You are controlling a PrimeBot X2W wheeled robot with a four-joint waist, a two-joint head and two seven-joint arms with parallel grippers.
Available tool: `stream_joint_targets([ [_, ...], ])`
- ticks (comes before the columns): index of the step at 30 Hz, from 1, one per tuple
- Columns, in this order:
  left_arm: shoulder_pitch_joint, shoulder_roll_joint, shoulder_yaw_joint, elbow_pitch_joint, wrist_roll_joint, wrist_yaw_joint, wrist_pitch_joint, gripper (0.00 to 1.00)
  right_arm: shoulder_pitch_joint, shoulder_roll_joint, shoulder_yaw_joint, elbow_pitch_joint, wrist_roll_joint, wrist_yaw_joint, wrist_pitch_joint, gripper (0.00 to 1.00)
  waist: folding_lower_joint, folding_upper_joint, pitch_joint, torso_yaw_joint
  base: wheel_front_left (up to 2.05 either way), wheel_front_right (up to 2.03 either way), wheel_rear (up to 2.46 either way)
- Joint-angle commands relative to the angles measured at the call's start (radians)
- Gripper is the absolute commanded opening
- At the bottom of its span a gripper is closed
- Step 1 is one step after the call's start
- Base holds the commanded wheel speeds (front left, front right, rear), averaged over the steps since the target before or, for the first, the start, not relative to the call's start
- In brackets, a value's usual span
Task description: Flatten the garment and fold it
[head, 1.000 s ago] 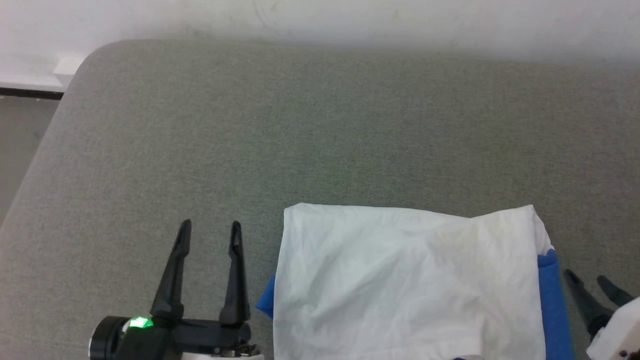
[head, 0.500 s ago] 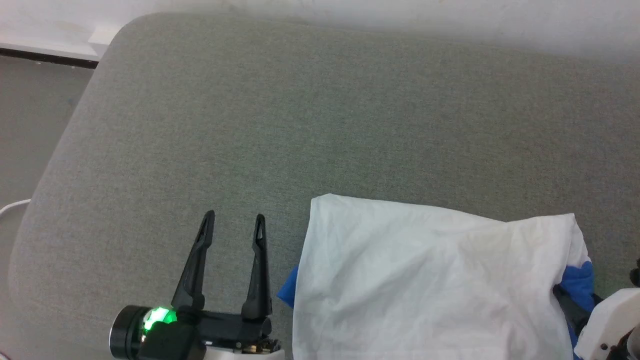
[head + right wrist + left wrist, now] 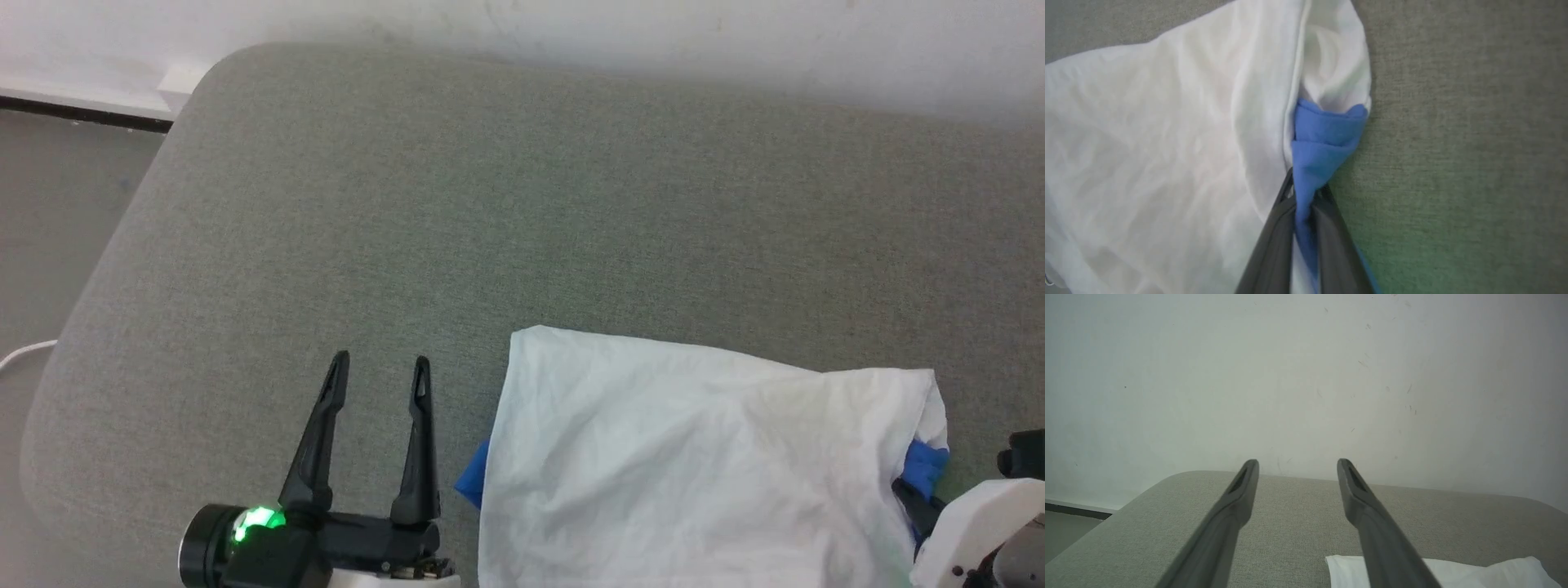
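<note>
Just now my right gripper (image 3: 1306, 188) clamped the blue sleeve (image 3: 1323, 134) of the garment (image 3: 694, 457), near right on the cushion (image 3: 490, 204); left gripper (image 3: 377, 363) idles wide. Folding step: I'd carry it leftward next

Item count:
- Garments: one white-and-blue cotton garment (image 3: 694, 465); two blue patches show at its edges in the head view.
- Pincers: two, the left pincer (image 3: 380, 359) and the right pincer (image 3: 1306, 188).
- Long dark fingers (image 3: 1233, 510): two per pincer, four in total.
- Tabletops: one grey-green fabric-covered tabletop (image 3: 490, 204).
- Lamps: one green indicator lamp (image 3: 257, 518).
- Cables: one thin white cable (image 3: 20, 355).
</note>
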Motion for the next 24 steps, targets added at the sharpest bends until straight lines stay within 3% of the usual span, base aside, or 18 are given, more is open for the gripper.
stream_joint_targets([
  [1,0.011,-0.002,0.006,0.004,-0.009,-0.006,-0.005,1.0,-0.008,0.002,-0.02,0.021,-0.016,-0.002,-0.011,0.0,0.0,-0.0001,-0.005,-0.01,0.0,0.0,0.0],
  [13,0.01,-0.012,0.018,0.007,-0.001,-0.02,-0.005,1.0,-0.09,-0.078,-0.266,0.064,-0.09,-0.002,-0.071,0.0,0.0,-0.0001,0.004,-0.055,0.0,0.0,0.0],
  [17,0.008,-0.015,0.019,0.01,0.001,-0.022,-0.005,1.0,-0.094,-0.077,-0.254,0.044,-0.072,-0.002,-0.063,0.0,0.0,-0.0001,0.008,-0.06,0.0,0.0,0.0],
  [24,0.002,-0.029,0.016,0.022,-0.002,-0.029,-0.005,1.0,-0.054,-0.03,-0.096,-0.124,0.058,-0.002,0.03,0.0,0.0,-0.0001,0.013,-0.063,0.0,0.0,0.0],
])
